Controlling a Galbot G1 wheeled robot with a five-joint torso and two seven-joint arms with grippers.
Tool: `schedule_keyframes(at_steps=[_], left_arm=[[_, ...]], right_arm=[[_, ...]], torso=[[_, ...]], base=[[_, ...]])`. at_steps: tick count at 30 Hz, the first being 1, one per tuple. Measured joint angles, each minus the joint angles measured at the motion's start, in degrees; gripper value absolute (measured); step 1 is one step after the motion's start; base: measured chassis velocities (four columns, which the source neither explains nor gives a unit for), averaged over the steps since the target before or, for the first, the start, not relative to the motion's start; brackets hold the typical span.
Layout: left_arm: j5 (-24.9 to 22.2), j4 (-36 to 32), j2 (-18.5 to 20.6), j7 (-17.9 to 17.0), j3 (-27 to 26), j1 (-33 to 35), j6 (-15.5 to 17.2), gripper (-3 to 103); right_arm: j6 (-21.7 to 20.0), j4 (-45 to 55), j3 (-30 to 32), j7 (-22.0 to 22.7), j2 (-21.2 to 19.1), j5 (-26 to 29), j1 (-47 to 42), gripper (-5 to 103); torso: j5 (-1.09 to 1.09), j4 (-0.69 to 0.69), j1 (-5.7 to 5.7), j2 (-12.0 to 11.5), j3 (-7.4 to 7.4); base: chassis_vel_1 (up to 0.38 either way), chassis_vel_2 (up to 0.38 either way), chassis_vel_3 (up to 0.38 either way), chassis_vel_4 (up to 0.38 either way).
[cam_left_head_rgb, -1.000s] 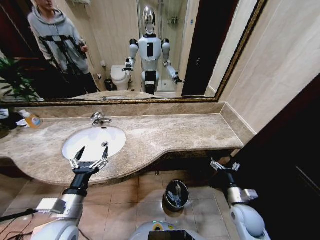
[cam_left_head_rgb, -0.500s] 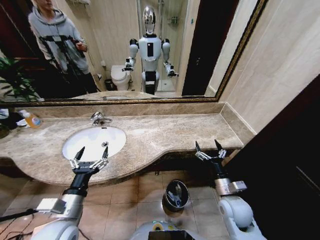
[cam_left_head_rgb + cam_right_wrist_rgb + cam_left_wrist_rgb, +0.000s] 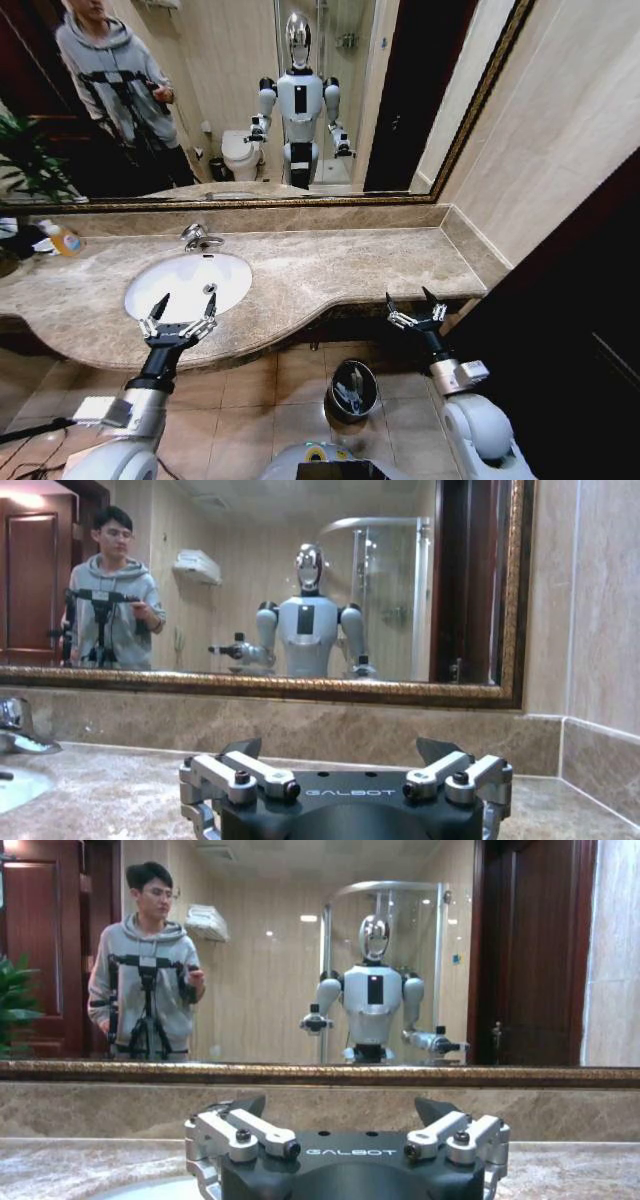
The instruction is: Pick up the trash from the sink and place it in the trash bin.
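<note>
Small round black trash bin point(image 3: 353, 388) at lower centre holds pale litter. White oval sink point(image 3: 188, 284) sits centre-left. Left gripper point(image 3: 178, 320) at the sink's near rim and right gripper point(image 3: 416, 311) at the beige marble counter point(image 3: 350, 265) edge, fingers spread.

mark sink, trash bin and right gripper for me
sink point(image 3: 175, 275), head view: bare white wall of the basin, left part.
trash bin point(image 3: 370, 378), head view: glossy dark rim, its right side, on the floor below the counter.
right gripper point(image 3: 410, 304), head view: midway between its open fingertips, at the counter's front edge.
</note>
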Motion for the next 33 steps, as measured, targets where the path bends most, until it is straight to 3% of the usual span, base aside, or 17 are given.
schedule_keyframes(at_steps=[33], left_arm=[[0.0, 0.0, 0.0, 0.0, 0.0, 0.0, 0.0, 100]], right_arm=[[-0.3, 0.7, -0.2, 0.1, 0.6, -0.5, -0.1, 100]], torso=[[0.00, 0.00, 0.00, 0.0, 0.00]], base=[[0.000, 0.000, 0.000, 0.000]])
